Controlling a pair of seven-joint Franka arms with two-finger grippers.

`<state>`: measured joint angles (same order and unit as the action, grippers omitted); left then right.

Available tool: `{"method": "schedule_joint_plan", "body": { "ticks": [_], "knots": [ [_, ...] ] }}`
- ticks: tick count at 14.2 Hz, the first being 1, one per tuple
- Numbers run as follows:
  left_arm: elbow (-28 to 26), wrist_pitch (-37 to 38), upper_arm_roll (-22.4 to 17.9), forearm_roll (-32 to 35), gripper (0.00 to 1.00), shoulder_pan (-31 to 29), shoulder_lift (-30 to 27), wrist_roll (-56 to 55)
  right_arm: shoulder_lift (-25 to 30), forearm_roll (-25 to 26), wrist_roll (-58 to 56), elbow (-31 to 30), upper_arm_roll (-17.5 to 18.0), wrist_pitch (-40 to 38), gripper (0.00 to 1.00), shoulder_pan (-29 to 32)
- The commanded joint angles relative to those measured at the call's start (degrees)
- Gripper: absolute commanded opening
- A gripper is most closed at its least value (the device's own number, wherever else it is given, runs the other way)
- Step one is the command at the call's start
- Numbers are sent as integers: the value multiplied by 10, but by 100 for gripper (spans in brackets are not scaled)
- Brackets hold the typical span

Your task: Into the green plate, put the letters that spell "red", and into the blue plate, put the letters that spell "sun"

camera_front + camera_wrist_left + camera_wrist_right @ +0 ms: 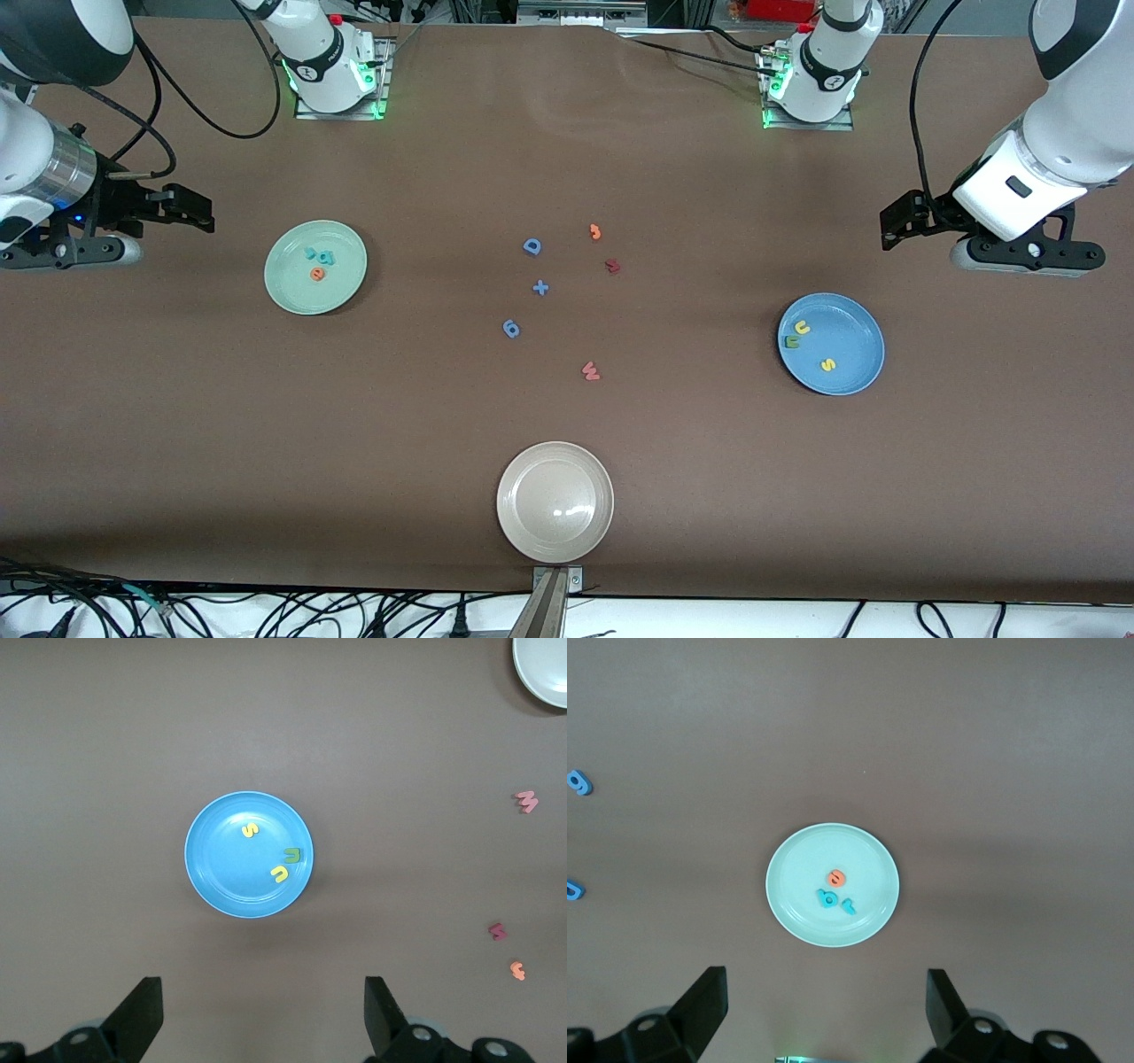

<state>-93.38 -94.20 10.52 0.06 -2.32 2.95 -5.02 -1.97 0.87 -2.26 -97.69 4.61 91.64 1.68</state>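
Here, both sets of foam letters are seen resting in their plates.

The round pale mint-green plate holds the teal "r", orange "e" and teal "d"; the round medium-blue plate holds the yellow "s", yellow "u" and green "n". The left gripper and right gripper are held wide open and empty, each raised over the table beside its plate.

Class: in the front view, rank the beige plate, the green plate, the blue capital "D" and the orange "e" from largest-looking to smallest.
1. beige plate, though nearer the camera
2. green plate
3. blue capital "D"
4. orange "e", only slightly smaller
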Motion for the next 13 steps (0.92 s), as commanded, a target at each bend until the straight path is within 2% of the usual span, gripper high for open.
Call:
{"method": "schedule_joint_plan", "body": {
  "ticks": [1, 13],
  "knots": [
    [20, 14, 1, 0, 100, 2, 9, -4, 18, 7, 1, -15, 13, -8, 100, 16],
    [20, 14, 1, 0, 100, 1, 9, -4, 12, 5, 2, 4, 12, -15, 100, 17]
  ]
}}
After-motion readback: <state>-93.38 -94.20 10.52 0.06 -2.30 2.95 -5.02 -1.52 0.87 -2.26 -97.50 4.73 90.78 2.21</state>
